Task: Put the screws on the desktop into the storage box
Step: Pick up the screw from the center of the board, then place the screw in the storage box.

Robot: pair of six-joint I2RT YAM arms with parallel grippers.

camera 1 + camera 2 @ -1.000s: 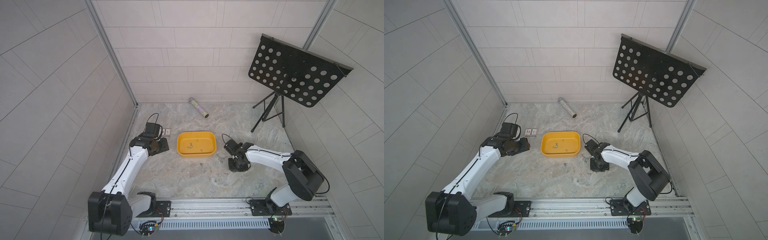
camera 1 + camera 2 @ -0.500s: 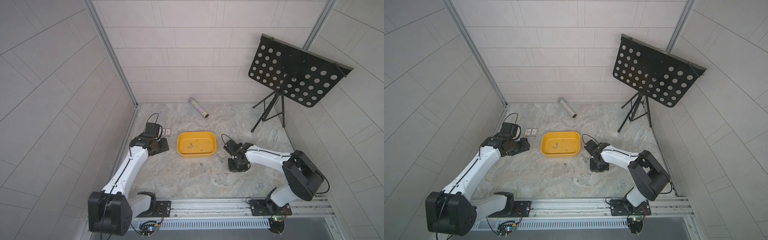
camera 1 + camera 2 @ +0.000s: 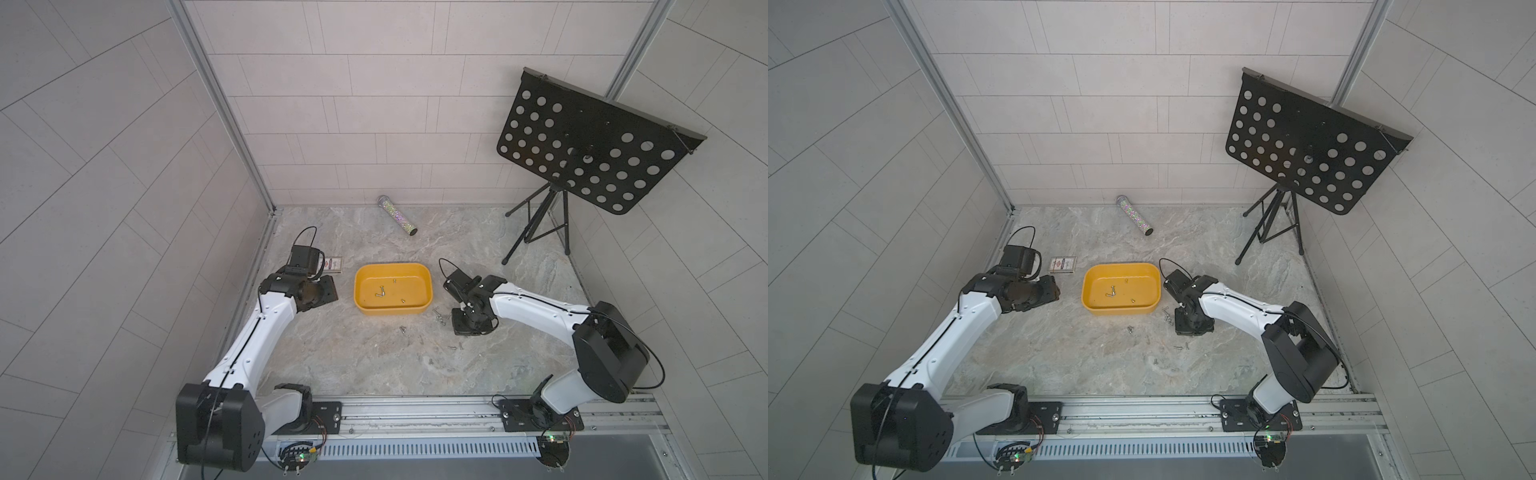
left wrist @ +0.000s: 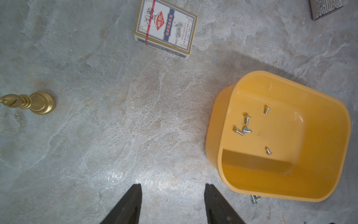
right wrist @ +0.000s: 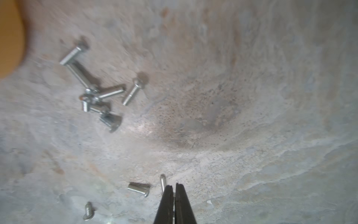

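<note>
Your right jaws sit closed just beside a tiny silver metal screw [image 5: 163,181] at lower centre; your left jaws gape empty.

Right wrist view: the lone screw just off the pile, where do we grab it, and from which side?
Take the lone screw across its shank at mid-length, probably coming straight down. It lies flat on the desktop, so only its two long sides are reachable; set the jaws crosswise to its axis. Only a narrow gap separates it from the pile, so keep the opening small.

Shiny metal screws [image 5: 133,92], plastic storage box [image 4: 321,155]
</note>
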